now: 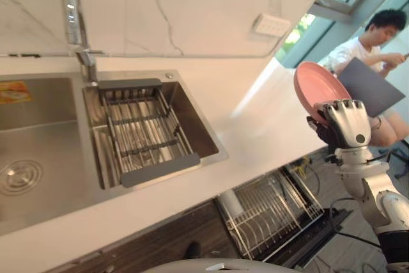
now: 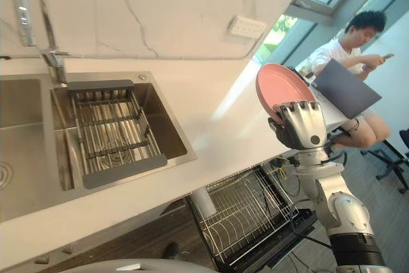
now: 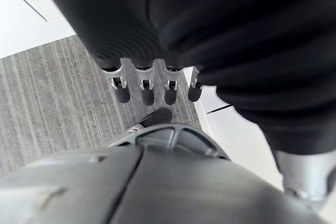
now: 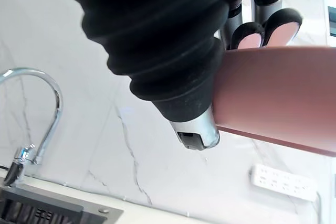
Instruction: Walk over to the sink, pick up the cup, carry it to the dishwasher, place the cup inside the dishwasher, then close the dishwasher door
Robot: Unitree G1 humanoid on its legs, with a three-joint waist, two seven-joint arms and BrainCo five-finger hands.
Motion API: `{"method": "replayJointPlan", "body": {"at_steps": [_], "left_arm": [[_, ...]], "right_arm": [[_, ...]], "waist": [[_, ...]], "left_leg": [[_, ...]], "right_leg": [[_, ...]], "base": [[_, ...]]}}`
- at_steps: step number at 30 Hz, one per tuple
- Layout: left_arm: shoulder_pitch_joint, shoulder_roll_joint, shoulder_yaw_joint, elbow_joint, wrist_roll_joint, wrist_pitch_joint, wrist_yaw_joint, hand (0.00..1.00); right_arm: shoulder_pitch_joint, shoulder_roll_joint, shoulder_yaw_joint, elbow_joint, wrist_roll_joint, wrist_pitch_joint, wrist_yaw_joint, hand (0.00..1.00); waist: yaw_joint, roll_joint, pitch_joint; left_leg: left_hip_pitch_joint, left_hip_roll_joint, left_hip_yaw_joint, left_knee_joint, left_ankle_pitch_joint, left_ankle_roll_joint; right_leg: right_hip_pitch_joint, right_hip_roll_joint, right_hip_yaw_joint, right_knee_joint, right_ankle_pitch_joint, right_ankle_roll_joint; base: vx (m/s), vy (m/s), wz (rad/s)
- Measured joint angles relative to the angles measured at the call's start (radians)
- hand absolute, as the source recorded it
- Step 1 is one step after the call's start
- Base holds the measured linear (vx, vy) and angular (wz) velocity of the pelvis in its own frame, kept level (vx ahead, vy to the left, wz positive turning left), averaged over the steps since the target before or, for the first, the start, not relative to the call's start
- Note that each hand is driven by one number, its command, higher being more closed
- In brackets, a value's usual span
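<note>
Fingers [image 3: 122,92] of my left robot hand [image 3: 147,92] hang straight, idle. Beyond the dishwasher rack [image 1: 268,212], my right robot hand [image 1: 348,123] grips a pink plate [image 1: 313,84], no cup, by its rim: I judge it stiff, slick and breakable

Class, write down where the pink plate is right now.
In the eye views the pink plate is on the right, gripped in the right hand, in front of the counter's right part and above the pulled-out dishwasher rack.
</note>
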Motion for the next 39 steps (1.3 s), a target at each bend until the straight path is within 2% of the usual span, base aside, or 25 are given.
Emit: {"method": "replayJointPlan", "body": {"at_steps": [2, 4, 6, 8, 12, 14, 19, 25, 28, 33, 39], "left_arm": [[0.0, -0.019, 0.021, 0.001, -0.041, 0.0, 0.016, 0.0], [-0.001, -0.045, 0.036, 0.001, -0.077, -0.001, 0.016, 0.0], [-0.001, -0.077, 0.042, -0.001, -0.085, -0.002, 0.014, 0.0], [0.0, -0.081, 0.046, -0.001, -0.084, -0.003, 0.013, 0.0], [0.001, -0.079, 0.063, -0.007, -0.085, -0.011, 0.01, 0.0], [0.001, -0.08, 0.064, -0.006, -0.085, -0.011, 0.007, 0.0], [-0.001, -0.087, 0.059, -0.032, -0.084, -0.009, -0.002, 0.0], [-0.013, -0.085, 0.044, -0.042, -0.085, -0.007, -0.009, 0.0], [-0.025, -0.081, 0.022, -0.048, -0.086, 0.002, -0.016, 0.0], [-0.029, -0.09, -0.024, -0.082, -0.088, 0.014, -0.031, 0.0], [-0.052, -0.101, -0.062, -0.083, -0.108, 0.023, -0.031, 0.0]], "right_arm": [[-0.01, -0.001, -0.001, 0.009, 0.0, 0.0, 0.0, 1.0], [-0.036, -0.001, -0.009, 0.01, 0.0, 0.0, 0.003, 1.0], [-0.035, 0.0, -0.053, 0.01, 0.011, 0.002, 0.018, 1.0], [-0.023, 0.002, -0.08, 0.01, 0.011, 0.011, 0.025, 1.0], [0.012, 0.035, -0.161, 0.009, 0.041, 0.04, 0.044, 1.0], [0.03, 0.045, -0.185, 0.009, 0.046, 0.042, 0.045, 1.0], [0.065, 0.063, -0.22, 0.028, 0.078, 0.082, 0.044, 1.0], [0.085, 0.109, -0.223, 0.046, 0.119, 0.1, 0.043, 1.0], [0.101, 0.146, -0.223, 0.077, 0.129, 0.117, 0.041, 1.0], [0.111, 0.211, -0.223, 0.173, 0.156, 0.149, 0.003, 1.0], [0.105, 0.238, -0.219, 0.302, 0.188, 0.174, -0.047, 1.0]], "waist": [[0.002, 0.014, 0.009], [0.004, 0.044, 0.031], [0.004, 0.09, 0.037], [0.002, 0.096, 0.038], [0.002, 0.085, 0.07], [0.002, 0.089, 0.073], [-0.014, 0.117, 0.111], [-0.025, 0.13, 0.141], [-0.023, 0.146, 0.152], [-0.022, 0.193, 0.184], [-0.022, 0.243, 0.221]], "left_leg": [[0.0, 0.01, 0.014, 0.047, -0.016, 0.001], [-0.002, 0.029, 0.022, 0.111, -0.06, -0.003], [-0.006, 0.045, 0.026, 0.157, -0.099, -0.009], [-0.016, 0.048, 0.027, 0.175, -0.109, -0.01], [-0.024, 0.063, 0.029, 0.247, -0.162, -0.017], [-0.036, 0.072, 0.028, 0.279, -0.179, -0.018], [-0.074, 0.095, 0.027, 0.348, -0.206, -0.021], [-0.09, 0.108, 0.034, 0.401, -0.234, -0.015], [-0.093, 0.106, 0.034, 0.411, -0.242, -0.012], [-0.097, 0.102, 0.03, 0.409, -0.242, -0.01], [-0.128, 0.087, 0.027, 0.407, -0.241, -0.008]], "right_leg": [[0.009, 0.011, 0.02, -0.031, 0.0, 0.0], [0.034, 0.02, 0.034, -0.049, 0.002, 0.003], [0.044, 0.029, 0.045, -0.067, 0.007, 0.01], [0.044, 0.029, 0.046, -0.079, 0.007, 0.01], [0.072, 0.027, 0.059, -0.111, 0.0, 0.059], [0.07, 0.026, 0.065, -0.11, -0.01, 0.08], [0.05, 0.028, 0.069, -0.101, -0.01, 0.081], [0.037, 0.027, 0.073, -0.09, -0.01, 0.081], [0.038, 0.021, 0.072, -0.09, -0.007, 0.084], [0.036, 0.016, 0.07, -0.094, -0.004, 0.088], [0.01, 0.003, 0.072, -0.101, 0.01, 0.096]], "base": [[0.08, -0.02, -0.29], [0.06, -0.003, -0.29], [-0.01, 0.027, -0.17], [-0.03, 0.035, -0.1], [-0.08, 0.034, -0.07], [-0.06, 0.034, -0.05], [-0.04, 0.057, -0.03], [0.0, 0.083, -0.05], [0.01, 0.096, 0.02], [0.0, 0.028, 0.01], [-0.02, 0.021, 0.0]]}}
